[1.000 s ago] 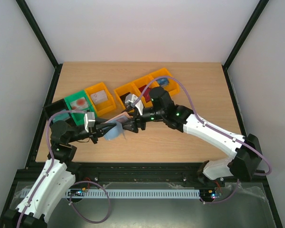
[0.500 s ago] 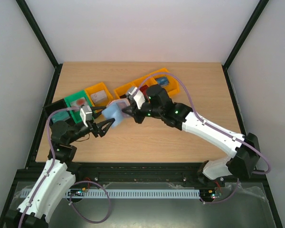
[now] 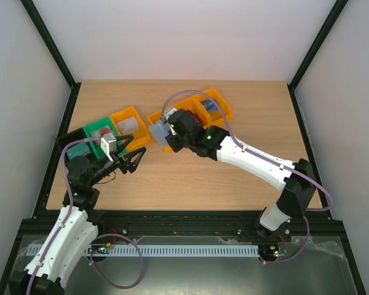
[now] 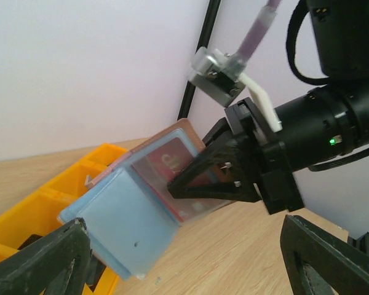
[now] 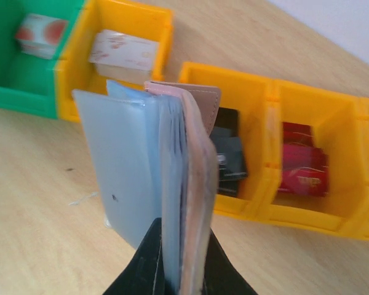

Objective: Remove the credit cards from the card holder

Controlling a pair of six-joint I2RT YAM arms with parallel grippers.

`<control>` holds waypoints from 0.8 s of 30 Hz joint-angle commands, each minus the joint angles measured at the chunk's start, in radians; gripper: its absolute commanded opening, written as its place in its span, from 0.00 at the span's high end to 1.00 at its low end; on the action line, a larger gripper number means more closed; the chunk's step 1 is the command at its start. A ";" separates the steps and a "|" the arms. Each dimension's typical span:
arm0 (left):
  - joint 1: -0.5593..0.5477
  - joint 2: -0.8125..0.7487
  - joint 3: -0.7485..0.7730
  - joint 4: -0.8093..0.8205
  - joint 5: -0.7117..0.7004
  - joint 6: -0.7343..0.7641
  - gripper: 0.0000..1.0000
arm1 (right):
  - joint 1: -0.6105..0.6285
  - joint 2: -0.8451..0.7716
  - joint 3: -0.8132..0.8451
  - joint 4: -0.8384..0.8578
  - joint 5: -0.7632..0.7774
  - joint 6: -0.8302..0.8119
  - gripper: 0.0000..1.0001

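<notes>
Right gripper (image 5: pixel 179 249) has pulled away from the left one since a second ago, taking the card holder (image 5: pixel 172 160) with it, down and back toward the row of orange bins (image 5: pixel 277 212). Left gripper (image 3: pixel 134 157) has dropped back on its own side; its jaws stand wide and hold nothing.

Card holder is now in the air, just in front of the bins, pinched at its lower edge by the right gripper, standing on edge and half open, blue lining showing. A red card (image 4: pixel 172 169) sits in a clear sleeve inside — so at least one card is not out yet. Cards already lie in several bins.

Judgement: the two arms have split after a shared grasp. Next the right gripper needs to bring the card holder back to the waiting left one.
</notes>
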 commanded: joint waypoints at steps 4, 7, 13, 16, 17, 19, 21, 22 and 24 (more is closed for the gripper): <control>0.005 0.007 -0.025 -0.024 0.070 0.008 0.09 | 0.007 -0.183 -0.123 0.167 -0.468 -0.115 0.98; 0.005 0.006 -0.026 -0.019 0.115 0.026 0.03 | 0.006 -0.254 -0.160 0.210 -0.659 -0.160 0.98; 0.005 0.005 -0.036 0.069 0.282 -0.002 0.02 | 0.006 -0.360 -0.241 0.298 -0.883 -0.210 0.98; 0.003 0.005 -0.043 0.177 0.391 -0.049 0.02 | 0.006 -0.363 -0.250 0.307 -0.921 -0.216 0.98; 0.001 0.006 -0.040 0.192 0.408 -0.053 0.04 | 0.006 -0.360 -0.250 0.308 -0.927 -0.213 0.98; -0.003 0.010 -0.032 0.198 0.435 -0.045 0.09 | 0.006 -0.353 -0.248 0.319 -0.928 -0.203 0.98; -0.012 0.012 -0.029 0.199 0.449 -0.039 0.16 | 0.006 -0.344 -0.246 0.334 -0.933 -0.193 0.98; -0.016 0.013 -0.029 0.200 0.451 -0.041 0.22 | 0.006 -0.339 -0.246 0.347 -0.942 -0.189 0.98; -0.024 0.014 -0.028 0.207 0.454 -0.044 0.40 | 0.006 -0.329 -0.242 0.355 -0.960 -0.186 0.98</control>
